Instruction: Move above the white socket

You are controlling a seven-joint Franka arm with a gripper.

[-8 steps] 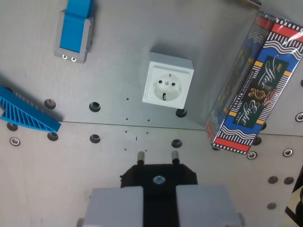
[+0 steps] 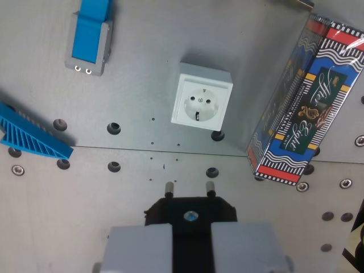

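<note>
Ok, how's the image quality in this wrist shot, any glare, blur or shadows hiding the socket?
In the wrist view the white socket is sharp and evenly lit, no glare on its face; it casts only a soft shadow onto the metal plate. The gripper at the bottom edge, holding a black plug, looks slightly soft. The patterned box is crisp, with a faint sheen.

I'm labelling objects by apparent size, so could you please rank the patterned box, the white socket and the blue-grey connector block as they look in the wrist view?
1. Patterned box, clearly largest.
2. White socket.
3. Blue-grey connector block, slightly smaller, though the picture's top edge crops it, so this ranking is unsure.
</note>
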